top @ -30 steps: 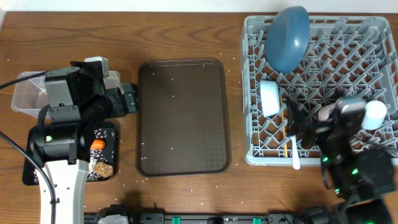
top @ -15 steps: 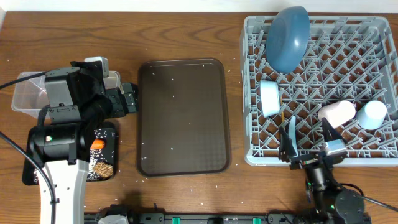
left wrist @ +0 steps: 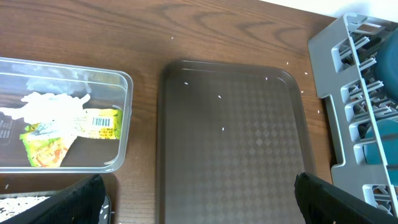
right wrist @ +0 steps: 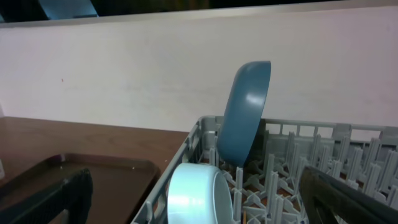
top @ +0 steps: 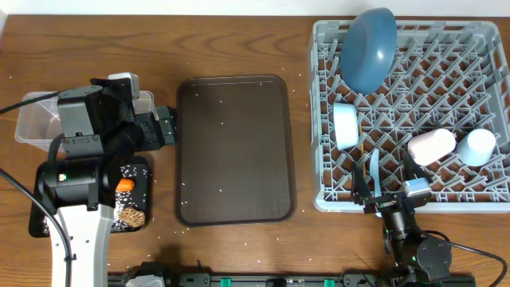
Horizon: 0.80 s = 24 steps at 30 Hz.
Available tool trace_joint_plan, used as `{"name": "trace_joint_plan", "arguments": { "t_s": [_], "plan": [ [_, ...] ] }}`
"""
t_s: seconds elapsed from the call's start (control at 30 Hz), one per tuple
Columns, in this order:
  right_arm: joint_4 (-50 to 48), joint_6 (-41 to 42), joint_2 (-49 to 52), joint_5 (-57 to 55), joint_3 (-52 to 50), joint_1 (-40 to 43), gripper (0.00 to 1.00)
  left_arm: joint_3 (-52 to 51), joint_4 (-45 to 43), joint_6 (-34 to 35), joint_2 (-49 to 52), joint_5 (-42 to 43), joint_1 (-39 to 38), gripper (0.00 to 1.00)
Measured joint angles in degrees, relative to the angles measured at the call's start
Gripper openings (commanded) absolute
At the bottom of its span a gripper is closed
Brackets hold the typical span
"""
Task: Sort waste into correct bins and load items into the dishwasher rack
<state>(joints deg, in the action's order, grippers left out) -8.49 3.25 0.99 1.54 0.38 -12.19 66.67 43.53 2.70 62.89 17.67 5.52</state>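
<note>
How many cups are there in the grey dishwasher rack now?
2. The pink cup lies on its side in the right part of the rack; the light blue cup is beside it, nearer the right wall. None seems hidden.

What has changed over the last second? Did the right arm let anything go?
The right gripper pulled back from over the pink cup and light blue cup to the near edge of the dishwasher rack, jaws open and empty. No release is visible, and both cups lie where they were. The left gripper, dark blue plate and white bowl have not moved.
</note>
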Motion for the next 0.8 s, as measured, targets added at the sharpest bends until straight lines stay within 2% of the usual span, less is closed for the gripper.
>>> {"name": "trace_joint_plan", "arguments": {
  "t_s": [0.3,0.8],
  "plan": [
    [12.33,0.02,0.09,-0.02,0.00,0.00,0.99,0.00,0.02,0.00,0.00,0.02,0.00,0.98],
    [12.35,0.02,0.17,-0.02,0.00,0.00,0.99,-0.02,2.05,0.00,-0.63,-0.70,0.00,0.98]
  ]
}}
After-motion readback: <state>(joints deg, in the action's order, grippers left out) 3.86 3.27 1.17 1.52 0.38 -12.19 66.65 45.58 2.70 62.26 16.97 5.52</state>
